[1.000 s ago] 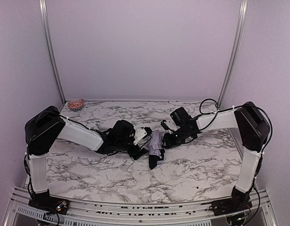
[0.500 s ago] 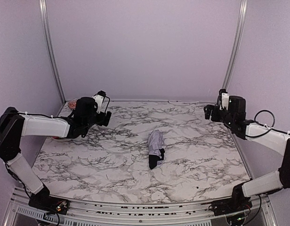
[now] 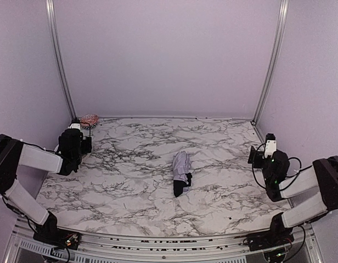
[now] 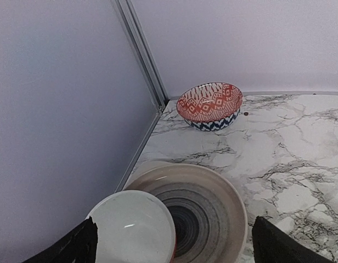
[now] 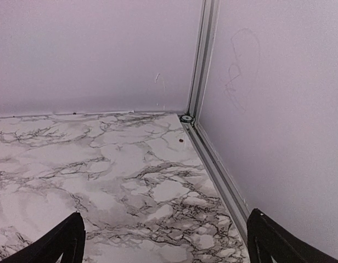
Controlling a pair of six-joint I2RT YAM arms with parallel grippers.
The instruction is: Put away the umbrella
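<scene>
Gaping wide, the black fingers (image 4: 75,246) of the left gripper (image 4: 177,247) frame a grey-ringed round plate (image 4: 218,213) and a glossy white bowl (image 4: 133,230) that seems to overlap its edge. A red-patterned ceramic bowl (image 4: 210,104) sits beyond, in the corner. The right gripper (image 5: 169,244) is likewise spread and holds nothing, above the white-and-grey marble tabletop (image 5: 103,164) near a silver aluminium corner post (image 5: 201,60). The folded lavender-and-black compact umbrella (image 3: 181,171) lies mid-table, well apart from both grippers. Plain lilac walls (image 3: 169,55) enclose the table.

Overview above table (image 3: 130,197); wrist views low, toward far corners.
</scene>
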